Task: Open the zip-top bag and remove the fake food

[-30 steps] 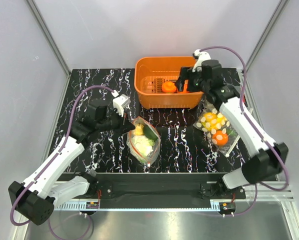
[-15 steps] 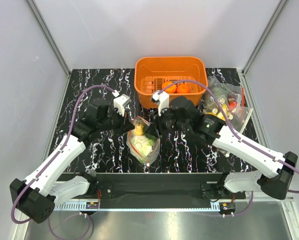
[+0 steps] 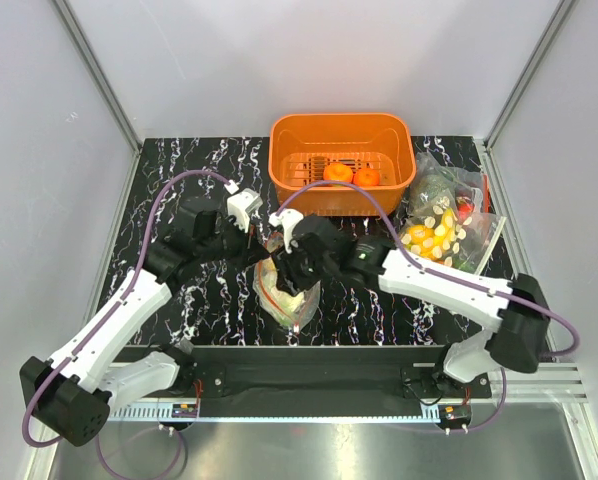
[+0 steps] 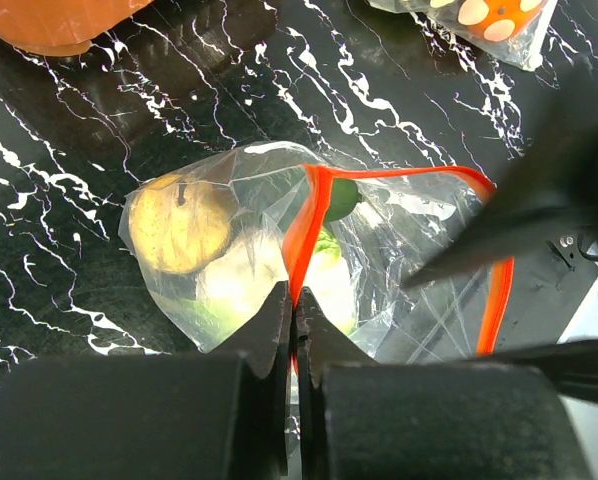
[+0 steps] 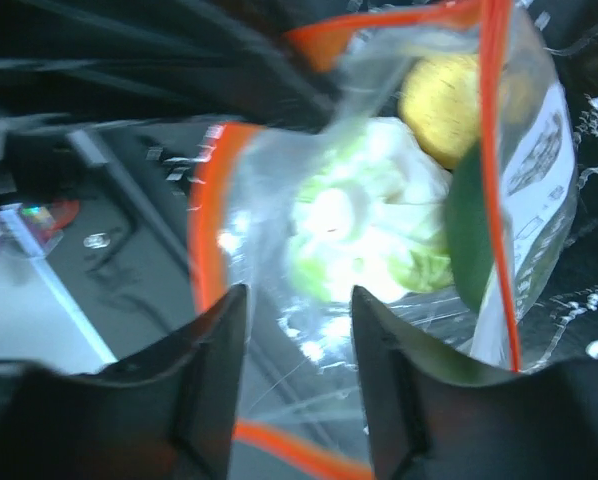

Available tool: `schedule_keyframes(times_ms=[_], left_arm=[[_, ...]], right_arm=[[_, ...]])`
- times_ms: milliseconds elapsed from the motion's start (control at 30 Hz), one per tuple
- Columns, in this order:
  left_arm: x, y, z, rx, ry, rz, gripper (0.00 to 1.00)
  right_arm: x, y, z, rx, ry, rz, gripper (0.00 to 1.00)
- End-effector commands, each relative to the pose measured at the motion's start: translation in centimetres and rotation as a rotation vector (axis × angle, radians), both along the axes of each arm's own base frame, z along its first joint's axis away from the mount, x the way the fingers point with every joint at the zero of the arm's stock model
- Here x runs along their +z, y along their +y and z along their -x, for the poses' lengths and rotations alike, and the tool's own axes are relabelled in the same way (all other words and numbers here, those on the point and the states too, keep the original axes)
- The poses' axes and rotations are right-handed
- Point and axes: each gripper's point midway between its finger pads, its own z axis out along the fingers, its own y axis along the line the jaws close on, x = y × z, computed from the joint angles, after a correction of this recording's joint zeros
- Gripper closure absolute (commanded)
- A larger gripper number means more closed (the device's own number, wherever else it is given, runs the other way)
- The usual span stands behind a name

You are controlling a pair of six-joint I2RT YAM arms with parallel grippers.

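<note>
The zip-top bag [image 3: 291, 305] lies front of centre with its mouth held apart. My left gripper [image 3: 266, 256] [image 4: 297, 300] is shut on its red-orange zip strip [image 4: 301, 235]. My right gripper [image 3: 288, 279] [image 5: 299, 292] is open, its fingers reaching into the bag's mouth over clear plastic. Fake food inside the bag: a white-green cauliflower [image 5: 364, 215], a dark green avocado [image 5: 467, 240] and a yellowish round piece [image 4: 184, 225]. Two orange fruits [image 3: 337, 172] [image 3: 367, 177] rest in the orange basket [image 3: 289, 160].
The basket stands at the back centre. At the right lie a clear bag of yellow pieces [image 3: 431, 238] and a clear bag of dark greens [image 3: 437, 190]. The right arm stretches across the middle of the black marbled table [image 3: 179, 170].
The right arm swung from above the basket, leaving an orange fruit there, down to the bag and into its mouth. The left gripper kept hold of the zip strip.
</note>
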Motion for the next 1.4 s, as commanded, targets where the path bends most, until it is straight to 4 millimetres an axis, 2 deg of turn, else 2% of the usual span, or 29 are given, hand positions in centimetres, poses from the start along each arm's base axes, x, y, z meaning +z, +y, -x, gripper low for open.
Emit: schedule_keyframes(times_ms=[0,167,367,500,567,800,1033,1233,1367], left_arm=[[0.6,-0.3,-0.7,0.0,-0.041,0.005,1.0],[0.6,-0.2,-0.6,-0.002,-0.039,0.004,1.0],[0.6,-0.3,-0.7,-0.004,-0.037,0.006,1.0],[0.5,-0.4,-0.6,-0.008,-0.033,0.009,1.0],[0.3,-0.5,-0.5,-0.011,-0.025,0.009,1.0],[0.2,-0.6,-0.6,-0.012,-0.019,0.006,1.0],[-0.5,-0.4,-0.8,0.0,-0.008,-0.017,1.0],[-1.1,-0.3,-1.0,0.009,0.01,-0.034,1.0],[-1.0,-0.3,-1.0,0.007,0.007,-0.035,1.0]], right_arm=[[1.3,0.7,-2.5,-0.069,-0.114,0.011,0.45],[0.0,0.7,-5.0,-0.135,-0.192,0.082,0.4],[-1.6,0.7,-6.8,-0.168,-0.267,0.134,0.3],[-3.4,0.7,-8.1,-0.209,-0.303,0.162,0.26],[-3.4,1.0,-8.9,-0.237,-0.337,0.143,0.24],[-6.0,2.4,-10.5,-0.244,-0.388,0.139,0.18],[-7.6,2.9,-12.6,-0.256,-0.421,0.117,0.14],[-10.4,2.2,-14.3,-0.269,-0.388,0.145,0.13],[-11.7,0.9,-15.4,-0.294,-0.354,0.161,0.12]])
